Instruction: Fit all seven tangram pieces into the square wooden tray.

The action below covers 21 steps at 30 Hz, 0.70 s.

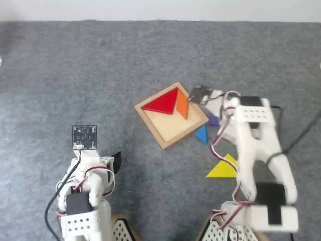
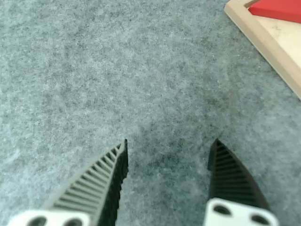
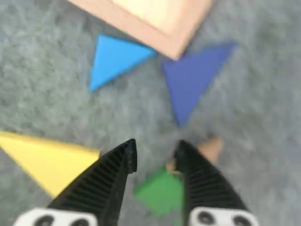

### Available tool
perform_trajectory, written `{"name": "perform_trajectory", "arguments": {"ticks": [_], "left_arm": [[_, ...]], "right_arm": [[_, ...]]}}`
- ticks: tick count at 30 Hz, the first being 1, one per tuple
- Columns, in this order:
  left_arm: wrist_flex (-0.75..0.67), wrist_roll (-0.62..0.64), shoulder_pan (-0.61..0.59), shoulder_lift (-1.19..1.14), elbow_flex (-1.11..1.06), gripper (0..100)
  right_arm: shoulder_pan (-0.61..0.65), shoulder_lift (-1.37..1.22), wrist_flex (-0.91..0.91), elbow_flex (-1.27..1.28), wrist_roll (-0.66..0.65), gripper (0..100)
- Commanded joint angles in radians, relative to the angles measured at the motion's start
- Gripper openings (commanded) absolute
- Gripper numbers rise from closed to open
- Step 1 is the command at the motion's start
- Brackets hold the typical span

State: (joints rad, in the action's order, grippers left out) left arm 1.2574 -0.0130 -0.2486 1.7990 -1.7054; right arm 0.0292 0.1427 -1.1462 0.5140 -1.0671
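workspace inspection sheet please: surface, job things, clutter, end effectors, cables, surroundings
surface: grey felt-like table cover
job's things: square wooden tray holds red triangle and orange parallelogram; light blue triangle, purple triangle, yellow triangle and green piece lie outside
clutter: nothing seen
end effectors: left end effector open over bare cover; right end effector open above green piece
cables: thin wires on arms; black cable at right
surroundings: pale strip beyond cover

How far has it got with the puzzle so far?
Done: the red triangle and orange parallelogram lie in the tray. In hand: the right pincer hovers over the green piece, grip unclear. Left: that one plus the blue, purple and yellow triangles, all on the carpet outside.
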Motion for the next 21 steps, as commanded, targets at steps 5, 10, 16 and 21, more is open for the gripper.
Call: {"name": "perform_trajectory", "arguments": {"ticks": [5, 10, 16, 21], "left_arm": [[0.005, 0.008, 0.002, 0.021, 0.022, 27], [0.005, 0.008, 0.000, 0.021, 0.022, 27], [0.005, 0.008, 0.000, 0.021, 0.022, 27], [0.005, 0.008, 0.000, 0.021, 0.022, 27]], "right_arm": [[-0.056, 0.269, -0.147, 0.178, -0.333, 22.9], [-0.038, 0.308, -0.346, 0.262, -0.704, 22.9], [0.044, 0.305, -0.377, 0.288, -0.692, 23.0], [0.128, 0.305, -0.320, 0.364, -0.608, 23.0]]}}
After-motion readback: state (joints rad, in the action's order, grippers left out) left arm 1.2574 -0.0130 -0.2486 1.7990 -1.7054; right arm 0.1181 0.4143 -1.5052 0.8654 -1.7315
